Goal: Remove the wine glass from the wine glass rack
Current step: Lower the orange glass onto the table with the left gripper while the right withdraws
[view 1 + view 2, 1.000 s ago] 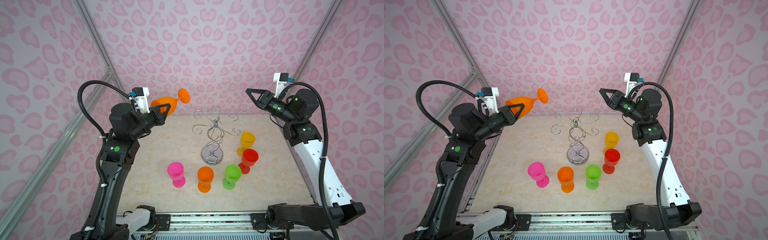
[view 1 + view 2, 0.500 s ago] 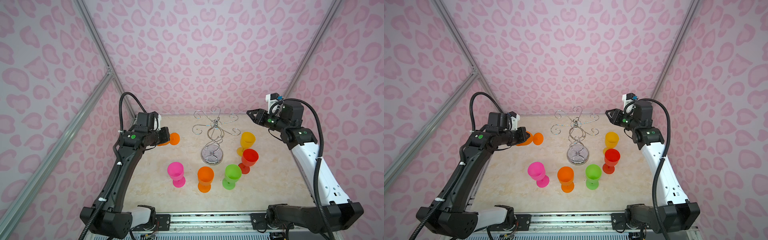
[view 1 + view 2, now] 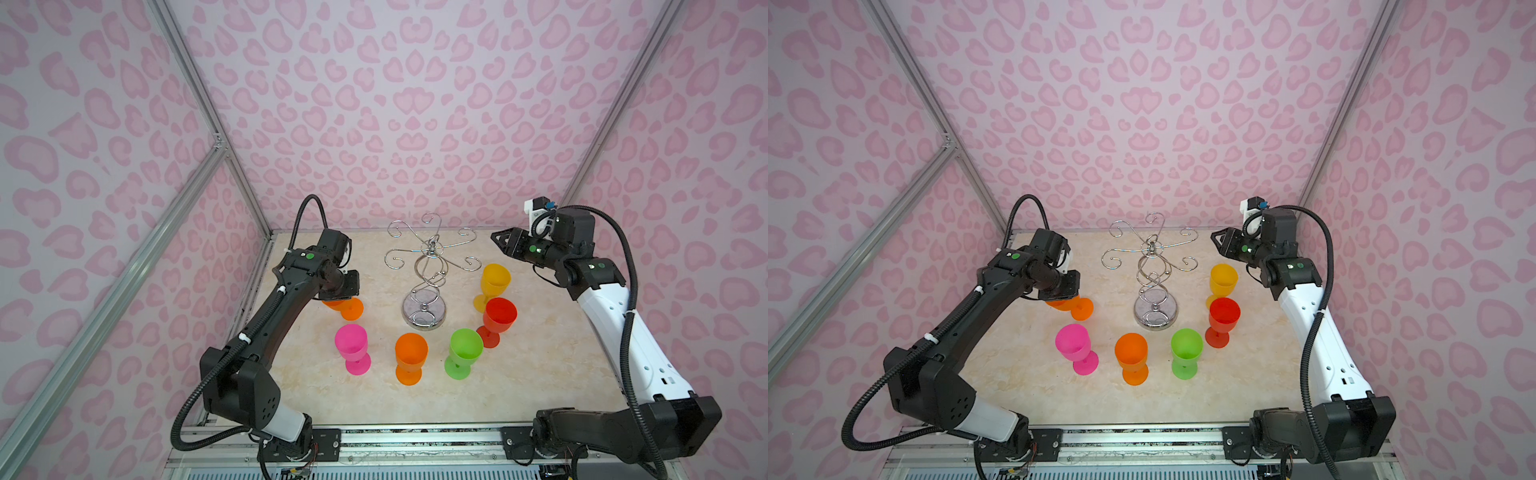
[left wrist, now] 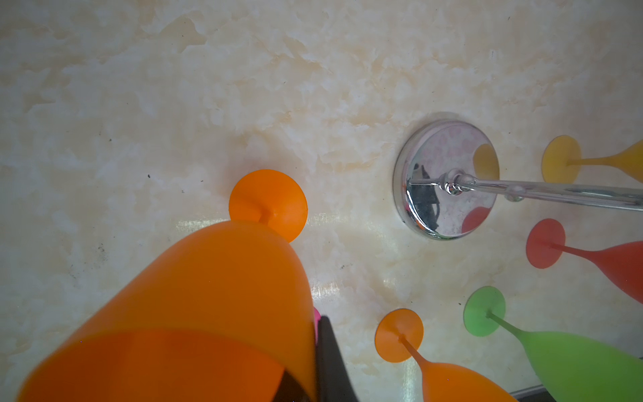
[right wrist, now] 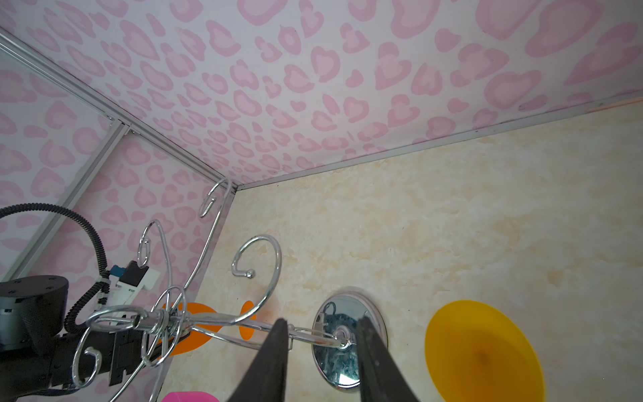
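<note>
The rack (image 3: 424, 311) stands bare at mid-desk, towards the far edge, with nothing on any of its curled arms. The wine glass (image 4: 215, 296) is off it and in the left gripper (image 3: 340, 291), which pinches the bowl's thin rim, one finger outside and one seemingly inside. It's a narrow grip, and that suits a wall this thin. The glass hangs foot-down between the rack and the left edge of the desk (image 3: 519, 374). The foot is very low, but I can't tell whether it touches. To my eye this is a set-down on open marble, clear of the pink glass (image 3: 351, 343) nearer the front. Four more glasses curve around the rack's near and right sides, so this gap closes the ring. The right gripper (image 3: 500, 245) hovers near the far right corner, jaws partly apart and empty, aimed at the rack. It looks to be keeping out of the way.
</note>
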Robot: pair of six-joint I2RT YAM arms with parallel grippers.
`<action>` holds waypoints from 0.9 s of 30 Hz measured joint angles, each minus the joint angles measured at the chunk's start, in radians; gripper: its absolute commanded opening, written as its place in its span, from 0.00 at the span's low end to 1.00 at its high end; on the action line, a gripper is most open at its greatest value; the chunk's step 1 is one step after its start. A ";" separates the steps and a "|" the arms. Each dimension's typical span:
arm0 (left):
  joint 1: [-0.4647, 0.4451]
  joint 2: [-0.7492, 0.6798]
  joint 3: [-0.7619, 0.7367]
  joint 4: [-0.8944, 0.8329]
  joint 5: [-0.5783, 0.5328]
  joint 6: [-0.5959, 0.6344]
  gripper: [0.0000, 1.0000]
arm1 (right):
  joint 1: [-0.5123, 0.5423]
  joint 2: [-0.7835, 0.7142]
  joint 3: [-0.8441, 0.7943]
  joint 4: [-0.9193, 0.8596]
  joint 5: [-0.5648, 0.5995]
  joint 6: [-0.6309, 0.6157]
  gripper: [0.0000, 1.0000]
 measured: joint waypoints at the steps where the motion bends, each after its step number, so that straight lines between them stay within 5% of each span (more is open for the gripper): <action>1: -0.004 0.016 0.009 -0.004 -0.006 0.003 0.03 | -0.002 0.000 -0.002 0.000 0.000 -0.003 0.34; 13: -0.033 0.124 0.069 -0.058 -0.060 0.014 0.04 | -0.038 -0.017 -0.044 -0.001 0.006 -0.011 0.33; 27: -0.057 0.177 0.108 -0.102 -0.060 0.018 0.18 | -0.058 -0.020 -0.074 0.007 -0.018 -0.011 0.33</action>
